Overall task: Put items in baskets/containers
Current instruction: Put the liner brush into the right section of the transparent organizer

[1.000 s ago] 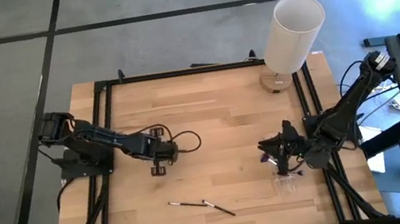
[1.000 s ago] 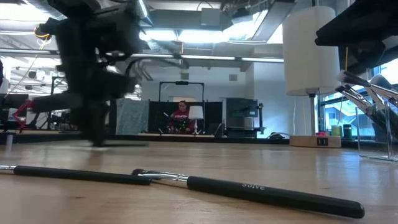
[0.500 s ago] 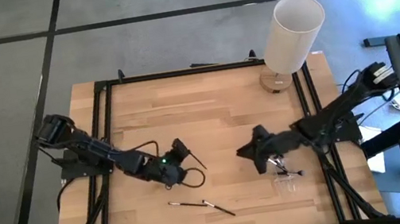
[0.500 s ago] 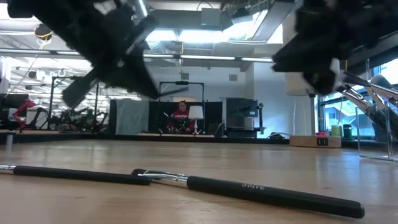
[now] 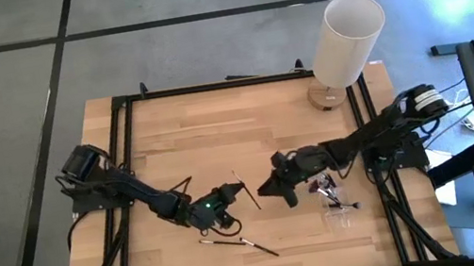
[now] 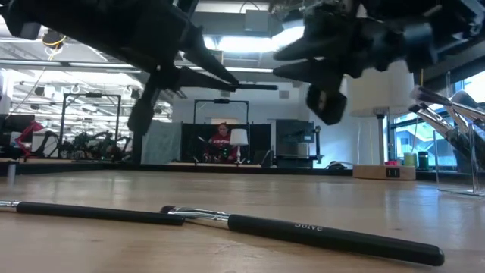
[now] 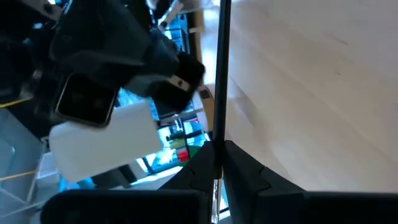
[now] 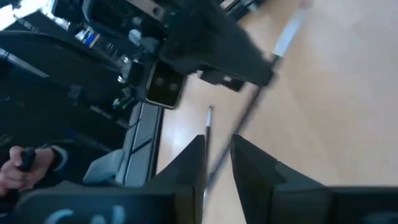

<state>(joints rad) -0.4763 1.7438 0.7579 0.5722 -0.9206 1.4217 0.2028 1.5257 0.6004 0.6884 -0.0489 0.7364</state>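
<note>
My left gripper (image 5: 231, 194) is near the table's middle, shut on a thin dark makeup brush (image 5: 244, 189). The brush is clear of the table. My right gripper (image 5: 267, 188) faces it from the right, fingers a little apart. The brush's free end (image 6: 269, 86) points at them, and I see no touch. Two more brushes (image 5: 235, 243) lie flat near the front edge. The clear box (image 5: 338, 215) sits on the table at the right, with brushes (image 5: 330, 187) standing in it. My left gripper pinches the brush's thin dark shaft (image 7: 219, 134) between its two fingertips. The fingers come roughly level from the table's left and lie across the brush. The brush is lifted clear and nearly level, most of its length reaching toward my right gripper.
A tall white cylinder (image 5: 346, 39) on a round wooden base stands at the far right corner. Black frame rails (image 5: 121, 151) run along the table's sides. A person sits in the room far beyond the table (image 6: 220, 140).
My left gripper has gone toward the near edge and the right, rolling its wrist, and has lifted the brush clear of the table. My right gripper has left the clear box and gone left toward the table's middle, so the two now face each other.
</note>
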